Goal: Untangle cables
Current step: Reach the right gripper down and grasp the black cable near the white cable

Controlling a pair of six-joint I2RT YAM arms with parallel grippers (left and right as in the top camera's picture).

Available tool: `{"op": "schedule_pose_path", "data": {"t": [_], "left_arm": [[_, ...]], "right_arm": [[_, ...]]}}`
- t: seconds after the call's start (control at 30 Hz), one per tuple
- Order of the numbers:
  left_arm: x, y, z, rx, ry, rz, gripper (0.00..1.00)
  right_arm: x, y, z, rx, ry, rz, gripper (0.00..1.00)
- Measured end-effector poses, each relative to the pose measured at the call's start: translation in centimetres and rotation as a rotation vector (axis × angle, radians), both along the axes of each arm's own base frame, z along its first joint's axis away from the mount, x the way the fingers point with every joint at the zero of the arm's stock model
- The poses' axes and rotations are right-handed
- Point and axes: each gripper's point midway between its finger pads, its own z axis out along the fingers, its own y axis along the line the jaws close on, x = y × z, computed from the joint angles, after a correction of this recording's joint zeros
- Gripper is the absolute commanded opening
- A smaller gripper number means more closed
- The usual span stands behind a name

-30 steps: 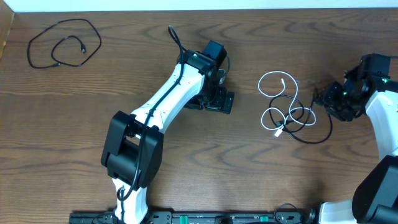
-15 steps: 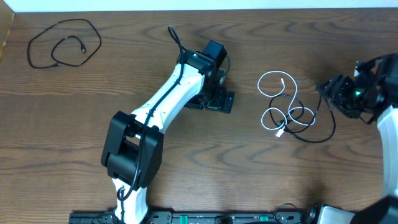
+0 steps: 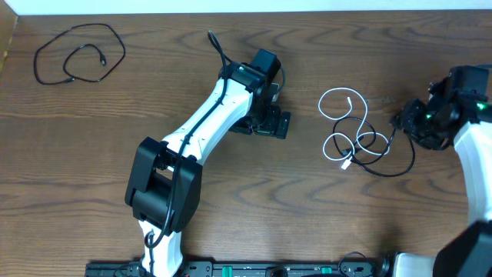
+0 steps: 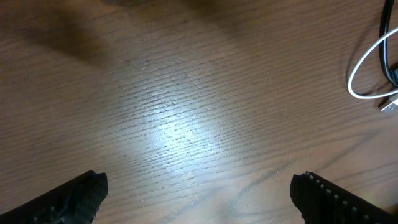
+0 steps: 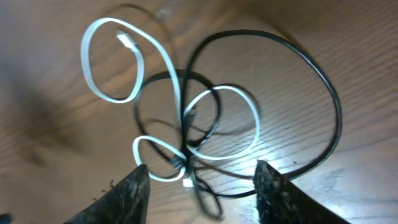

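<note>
Right gripper point(image 5: 200, 169) is half open and closing, black cable point(image 5: 336, 109) and white cable point(image 5: 84, 62) crossing beneath it. Closing here is too high to pinch both.

Overhead faces straight down; close wrist views both catch the white cable point(image 5: 84, 59).

A dark brown table point(image 3: 77, 169) with a strong wavy wood grain fills nearly the whole overhead view, its grain running left to right. Along the far side a narrow pale strip point(image 3: 231, 5) borders the tabletop, too thin to tell whether it is a wall or another surface, and at the far left corner a lighter tan edge point(image 3: 6, 46) slants along the tabletop's side. Light from above puts a soft white glare point(image 4: 180, 130) on the wood in the left wrist view, with darker shadow toward that view's far left.
</note>
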Motion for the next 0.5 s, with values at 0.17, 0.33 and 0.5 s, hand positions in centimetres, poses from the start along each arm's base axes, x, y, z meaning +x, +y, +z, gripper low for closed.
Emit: {"op": "schedule_pose_path", "data": {"t": [0.17, 0.33, 0.5], "left_arm": [[0.0, 0.0, 0.0, 0.0, 0.0, 0.0, 0.99], [0.0, 0.0, 0.0, 0.0, 0.0, 0.0, 0.99], [0.0, 0.0, 0.0, 0.0, 0.0, 0.0, 0.99]], "right_arm": [[0.2, -0.4, -2.2, -0.002, 0.06, -0.012, 0.36], [0.8, -0.6, -2.2, -0.008, 0.038, -0.015, 0.27], [1.2, -0.4, -2.0, -0.001, 0.023, -0.012, 0.16]]}}
